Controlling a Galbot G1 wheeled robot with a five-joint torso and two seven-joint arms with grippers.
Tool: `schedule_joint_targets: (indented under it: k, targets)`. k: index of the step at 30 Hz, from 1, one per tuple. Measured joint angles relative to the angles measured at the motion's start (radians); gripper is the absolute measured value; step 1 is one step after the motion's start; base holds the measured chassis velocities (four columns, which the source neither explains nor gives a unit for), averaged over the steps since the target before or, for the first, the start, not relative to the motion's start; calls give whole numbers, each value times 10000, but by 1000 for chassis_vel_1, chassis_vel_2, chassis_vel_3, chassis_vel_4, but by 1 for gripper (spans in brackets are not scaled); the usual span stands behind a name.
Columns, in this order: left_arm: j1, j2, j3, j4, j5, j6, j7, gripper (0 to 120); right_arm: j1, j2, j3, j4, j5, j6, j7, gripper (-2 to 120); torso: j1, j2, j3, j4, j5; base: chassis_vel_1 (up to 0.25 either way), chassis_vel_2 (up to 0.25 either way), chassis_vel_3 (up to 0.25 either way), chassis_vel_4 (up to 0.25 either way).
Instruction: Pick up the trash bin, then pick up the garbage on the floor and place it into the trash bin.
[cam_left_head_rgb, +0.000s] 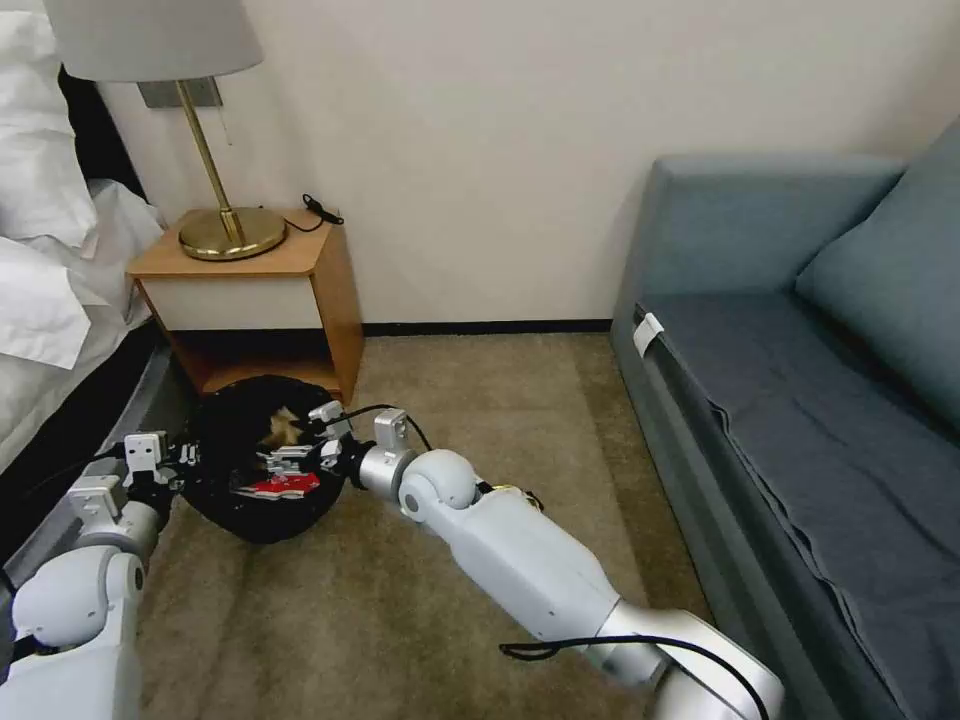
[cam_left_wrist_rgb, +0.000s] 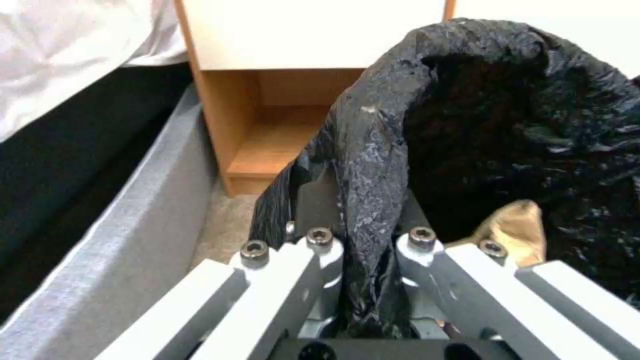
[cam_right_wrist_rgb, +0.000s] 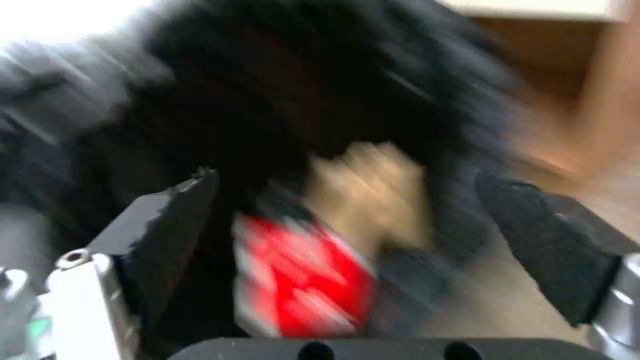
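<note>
My left gripper (cam_left_wrist_rgb: 363, 250) is clamped on the trash bin (cam_left_head_rgb: 262, 460) rim beside the nightstand (cam_left_head_rgb: 260, 300). My right gripper (cam_left_head_rgb: 305, 462) hangs spread over its mouth; the red-white wrapper (cam_right_wrist_rgb: 300, 280) lies directly below.

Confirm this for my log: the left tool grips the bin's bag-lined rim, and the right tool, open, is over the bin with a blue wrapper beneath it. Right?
One detail is off: the wrapper is red and white, not blue, as the right wrist view shows. The rest holds: the left tool is clamped on the trash bin at its bag-lined rim, and the right tool is open over the bin.
</note>
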Motion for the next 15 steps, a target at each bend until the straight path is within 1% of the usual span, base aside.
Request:
schedule_joint_targets:
  k: [2, 4, 5, 7, 8, 9, 11, 12, 15]
  targets:
    - [28, 100, -124, 168, -61, -68, -4, 4, 76, -282, 217, -248, -576, -209, -256, 99, 0, 0, 1, -1, 0, 0, 0, 0, 0]
    - [50, 234, -349, 336, -236, -120, -15, 4, 163, -584, 555, -704, -1208, -379, -603, 100, 1, 0, 0, 0, 0, 0, 0, 0, 0]
    - [50, 234, -349, 336, -236, -120, -15, 4, 163, -584, 555, -704, -1208, -379, -603, 100, 1, 0, 0, 0, 0, 0, 0, 0, 0]
    - [41, 295, -453, 377, -320, -129, -32, 4, 219, -672, 817, -1150, -1767, -408, -849, 100, 0, 0, 0, 2, 1, 0, 0, 0, 0]
    - [21, 324, -497, 385, -365, -130, -48, 4, 258, -688, 1022, -1609, -2315, -406, -1020, 100, 0, -1, 0, 1, 0, 0, 0, 0, 0]
    - [21, 324, -497, 385, -365, -130, -48, 4, 258, -688, 1022, -1609, -2315, -406, -1020, 100, 0, -1, 0, 1, 0, 0, 0, 0, 0]
    - [4, 332, -509, 384, -394, -130, -48, 4, 270, -684, 1151, -1910, -2635, -404, -1105, 100, 0, 0, 0, 1, 1, 0, 0, 0, 0]
    - [-12, 332, -513, 354, -422, -130, -48, 4, 273, -674, 1338, -2271, -3017, -406, -1199, 100, 0, -1, 0, 1, 0, 0, 0, 0, 0]
    - [-31, 317, -513, 340, -445, -129, -50, 4, 267, -660, 1531, -2579, -3375, -510, -1330, 100, 0, 0, 0, 0, 1, 0, 0, 0, 0]
